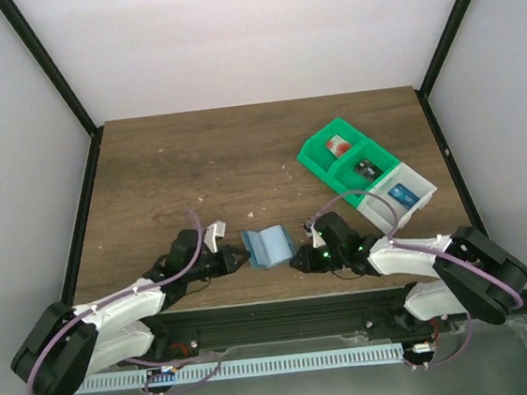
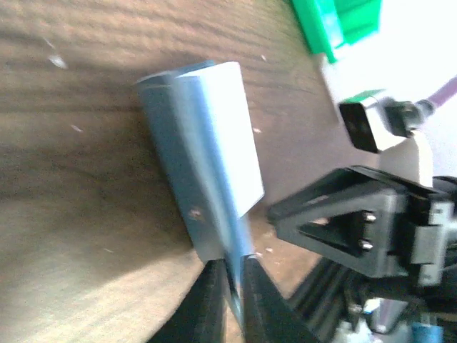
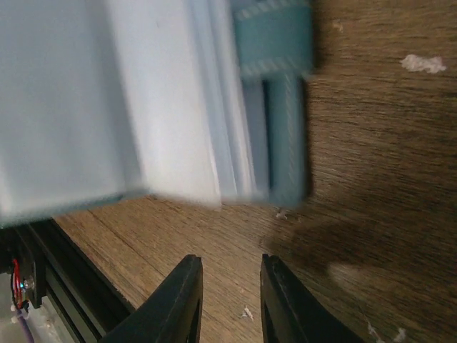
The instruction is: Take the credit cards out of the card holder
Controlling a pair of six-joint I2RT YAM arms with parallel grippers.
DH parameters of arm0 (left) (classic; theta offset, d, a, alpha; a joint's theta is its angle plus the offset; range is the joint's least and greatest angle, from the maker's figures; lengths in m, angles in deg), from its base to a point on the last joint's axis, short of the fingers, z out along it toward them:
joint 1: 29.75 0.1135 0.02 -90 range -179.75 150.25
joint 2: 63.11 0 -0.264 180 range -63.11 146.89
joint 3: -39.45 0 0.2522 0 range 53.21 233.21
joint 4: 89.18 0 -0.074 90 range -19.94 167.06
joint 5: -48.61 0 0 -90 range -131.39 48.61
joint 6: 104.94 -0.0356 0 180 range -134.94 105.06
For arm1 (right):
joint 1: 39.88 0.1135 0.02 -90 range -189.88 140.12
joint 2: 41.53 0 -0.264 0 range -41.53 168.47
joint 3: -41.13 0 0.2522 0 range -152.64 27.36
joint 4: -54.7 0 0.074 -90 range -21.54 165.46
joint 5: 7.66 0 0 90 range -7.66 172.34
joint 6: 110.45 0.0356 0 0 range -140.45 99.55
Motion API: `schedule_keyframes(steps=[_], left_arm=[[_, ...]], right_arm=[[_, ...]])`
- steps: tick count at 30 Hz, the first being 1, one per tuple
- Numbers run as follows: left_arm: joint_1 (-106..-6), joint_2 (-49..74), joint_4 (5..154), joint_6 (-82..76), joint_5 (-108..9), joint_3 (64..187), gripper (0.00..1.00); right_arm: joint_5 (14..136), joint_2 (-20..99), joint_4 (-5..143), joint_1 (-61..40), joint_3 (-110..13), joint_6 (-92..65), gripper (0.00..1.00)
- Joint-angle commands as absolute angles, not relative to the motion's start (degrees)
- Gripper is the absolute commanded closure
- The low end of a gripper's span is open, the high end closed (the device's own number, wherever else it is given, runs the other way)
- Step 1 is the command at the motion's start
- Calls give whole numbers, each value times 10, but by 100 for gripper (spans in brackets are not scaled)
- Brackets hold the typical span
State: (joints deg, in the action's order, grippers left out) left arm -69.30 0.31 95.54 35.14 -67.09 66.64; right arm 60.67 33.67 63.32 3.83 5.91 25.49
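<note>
The light-blue card holder (image 1: pixel 270 246) stands near the table's front edge between both grippers. My left gripper (image 1: pixel 241 256) is shut on one edge of the holder (image 2: pixel 203 161), its black fingers (image 2: pixel 207 300) pinching the blue flap. My right gripper (image 1: pixel 300 261) is open and empty, just right of the holder. In the right wrist view the holder (image 3: pixel 143 100) fills the upper left, a short way beyond my gripper (image 3: pixel 228 286), with pale layered edges showing. I cannot tell whether those edges are cards. A pinkish-red card shows in the green bins.
A green-and-white row of compartment bins (image 1: pixel 367 175) with small items lies diagonally at the right. A black frame rail (image 1: pixel 285 313) runs along the table's front edge. Small white specks (image 3: pixel 427 63) lie on the wood.
</note>
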Motion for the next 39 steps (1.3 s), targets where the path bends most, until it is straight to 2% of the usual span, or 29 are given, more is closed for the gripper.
schedule_keyframes(steps=[1, 10, 11, 13, 15, 16, 22, 28, 39], left_arm=[[-671, -30, 835, 305, -612, 695, 80], [-670, -150, 634, 279, -504, 794, 3], [-669, -162, 615, 271, -493, 813, 1], [-669, -188, 580, 255, -473, 852, 0], [-669, -212, 549, 239, -456, 895, 0], [-669, -224, 539, 230, -447, 915, 0], [-669, -300, 489, 185, -399, 999, 0], [-669, -367, 487, 167, -394, 1030, 0], [-669, -408, 524, 206, -440, 974, 0]], right_arm=[[617, 309, 655, 45, 44, 248, 73], [690, 180, 804, 45, -32, 230, 45], [702, 156, 818, 45, -39, 231, 41], [728, 107, 843, 45, -54, 237, 24], [753, 60, 861, 45, -65, 238, 3], [763, 38, 872, 45, -71, 238, 1], [829, -40, 956, 45, -152, 217, 0], [874, -75, 1006, 45, -219, 200, 0], [873, -116, 996, 45, -205, 209, 0]])
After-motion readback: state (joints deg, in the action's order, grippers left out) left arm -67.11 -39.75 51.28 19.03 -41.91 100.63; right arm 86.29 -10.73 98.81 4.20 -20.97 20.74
